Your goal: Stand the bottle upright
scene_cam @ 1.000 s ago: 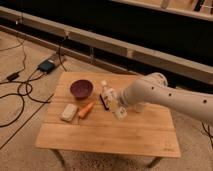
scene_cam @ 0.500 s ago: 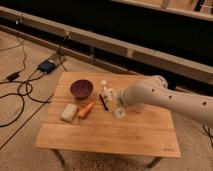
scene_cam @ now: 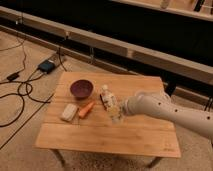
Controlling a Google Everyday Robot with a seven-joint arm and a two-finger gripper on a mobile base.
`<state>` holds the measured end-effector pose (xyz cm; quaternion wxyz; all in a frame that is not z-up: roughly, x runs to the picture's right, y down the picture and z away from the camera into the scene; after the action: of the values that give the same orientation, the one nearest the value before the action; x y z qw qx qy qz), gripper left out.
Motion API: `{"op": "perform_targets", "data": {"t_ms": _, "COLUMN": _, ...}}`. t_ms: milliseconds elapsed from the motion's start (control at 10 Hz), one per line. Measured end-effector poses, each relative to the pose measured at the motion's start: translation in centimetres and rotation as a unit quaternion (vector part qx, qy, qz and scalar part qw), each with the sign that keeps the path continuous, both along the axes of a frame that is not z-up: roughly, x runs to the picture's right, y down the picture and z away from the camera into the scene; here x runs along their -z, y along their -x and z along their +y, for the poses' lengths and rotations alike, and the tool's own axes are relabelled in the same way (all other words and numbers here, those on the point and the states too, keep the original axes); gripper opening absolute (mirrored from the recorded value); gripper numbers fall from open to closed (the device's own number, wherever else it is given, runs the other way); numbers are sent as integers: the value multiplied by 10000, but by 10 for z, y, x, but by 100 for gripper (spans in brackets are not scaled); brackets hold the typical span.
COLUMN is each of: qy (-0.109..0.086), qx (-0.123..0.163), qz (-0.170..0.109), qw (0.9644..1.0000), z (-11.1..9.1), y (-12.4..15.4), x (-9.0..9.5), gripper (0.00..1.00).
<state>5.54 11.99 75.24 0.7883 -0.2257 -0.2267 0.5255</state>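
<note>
The bottle (scene_cam: 105,93) is small and whitish and is tilted over the middle of the wooden table (scene_cam: 135,135), just right of the purple bowl. My gripper (scene_cam: 112,106) reaches in from the right on a white arm (scene_cam: 165,112) and sits right against the bottle's lower right side. Whether it holds the bottle is unclear. A translucent cup-like shape (scene_cam: 117,116) shows just below the gripper.
A purple bowl (scene_cam: 81,88) stands at the table's back left. An orange carrot-like piece (scene_cam: 86,109) and a flat pale block (scene_cam: 69,112) lie in front of it. Cables and a power box (scene_cam: 47,65) lie on the floor to the left.
The arm and gripper have shifted only slightly with the bottle. Nothing else moved.
</note>
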Motion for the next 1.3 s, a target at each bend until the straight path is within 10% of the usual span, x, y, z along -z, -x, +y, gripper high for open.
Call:
{"op": "perform_targets", "data": {"t_ms": 800, "qy": -339, "qx": -37, "qz": -189, "qw": 9992, "z": 0, "y": -6, "x": -2, "gripper": 20}}
{"op": "perform_targets", "data": {"t_ms": 1100, "qy": -1094, "qx": -108, "qz": -123, "qw": 9939, "z": -12, "y": -11, "x": -8, "gripper": 20}}
{"op": "perform_targets", "data": {"t_ms": 1300, "qy": -1922, "qx": -109, "qz": -82, "qw": 9813, "z": -18, "y": -15, "x": -5, "gripper": 20}}
